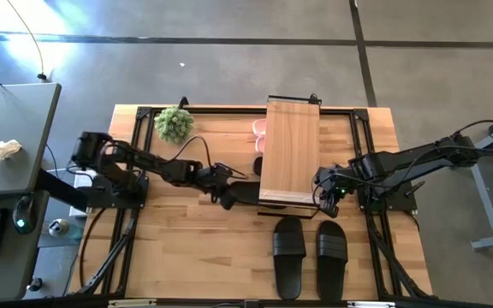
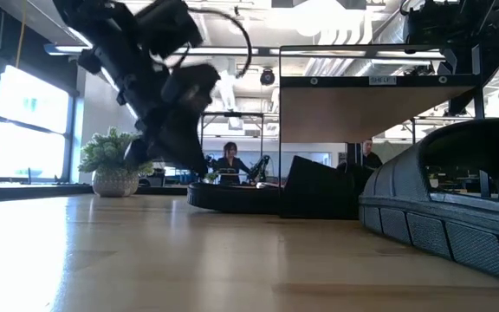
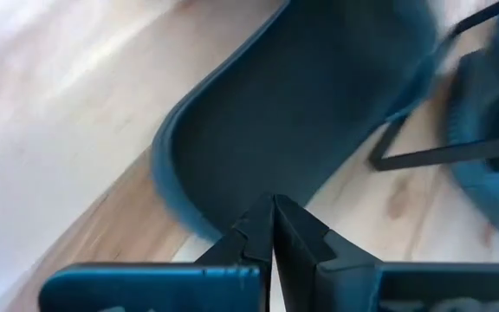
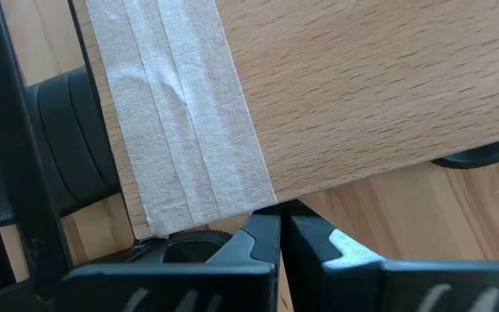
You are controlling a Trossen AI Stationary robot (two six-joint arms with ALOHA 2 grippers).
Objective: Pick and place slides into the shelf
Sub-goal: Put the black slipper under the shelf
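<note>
While the pink slides lie under the shelf, a black pair waits on the near counter; left gripper, fingers together, pushes another black slide under; right gripper empty, pinched shut

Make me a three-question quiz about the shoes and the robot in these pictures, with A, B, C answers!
1. Where does the black pair of slides lie?
A. on the shelf top
B. on the table, in front of the shelf
C. beside the plant

2. What colour are the slides peeking out beside the shelf?
A. pink
B. green
C. yellow

3. How are the left gripper's fingers?
A. wide open
B. shut
C. holding the plant

Answers:
1 B, the high view shows the pair on bare table.
2 A, pale pink shows at the shelf's edge.
3 B, the left wrist view shows its fingertips pressed together.
</note>
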